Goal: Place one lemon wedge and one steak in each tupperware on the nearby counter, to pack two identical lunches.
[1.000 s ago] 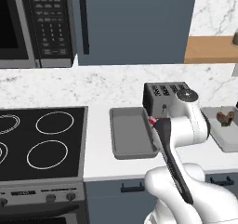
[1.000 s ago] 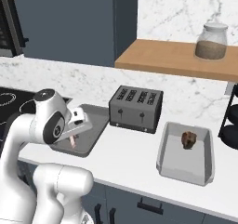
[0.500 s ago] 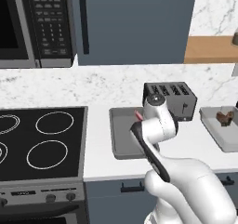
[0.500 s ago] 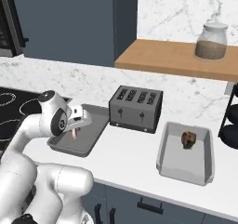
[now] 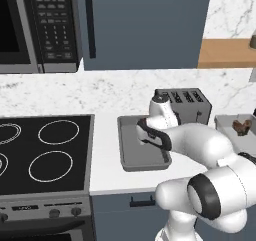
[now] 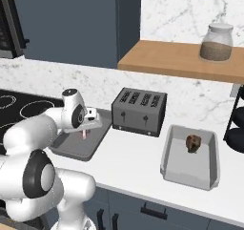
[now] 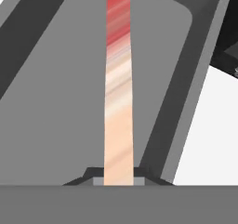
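Pink-red and pale-streaked, the steak [image 7: 117, 88] is seen edge-on in the hand view, pinched between the gripper's [image 6: 85, 134] closed finger tips and hanging over the dark grey floor of the near tupperware [image 5: 131, 157]. In the right base view a pink sliver shows just below the hand, above that tray; whether it touches the floor cannot be told.

Status: this tray sits on the white marble-look counter [image 5: 107, 175], between the black stovetop [image 5: 45, 152] and the toaster [image 6: 139, 110]. What shows of its floor holds nothing set down. The second tupperware [image 6: 183, 169], beyond the toaster, holds one brown piece [image 6: 193, 143], judged to be the other steak. No lemon wedge is visible in either tray.

Assessment: one steak appears placed, the second is held for release, and both wedges are outstanding. Roughly the first half is near completion.
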